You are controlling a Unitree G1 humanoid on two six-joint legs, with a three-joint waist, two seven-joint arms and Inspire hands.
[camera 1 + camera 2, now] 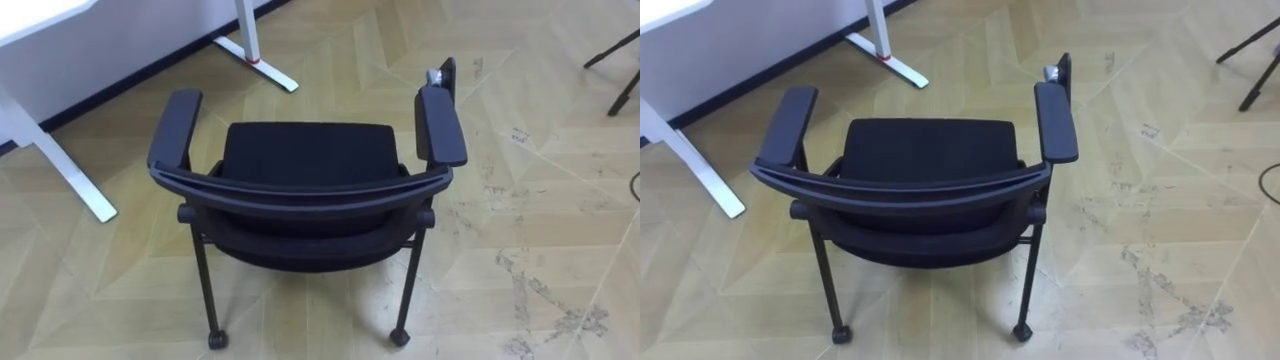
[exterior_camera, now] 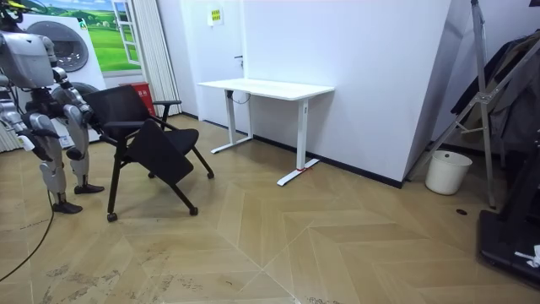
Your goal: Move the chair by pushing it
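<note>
Looking barely started: chair (image 1: 305, 155) stands apart from the white desk (image 2: 266, 87), hands (image 2: 83, 118) near the backrest (image 1: 300, 190), open and not gripping.

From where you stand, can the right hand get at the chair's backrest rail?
Probably yes. The robot stands close behind the chair; its backrest rail curves just below the head camera with nothing in between, and the right hand sits near it in the room view.
</note>
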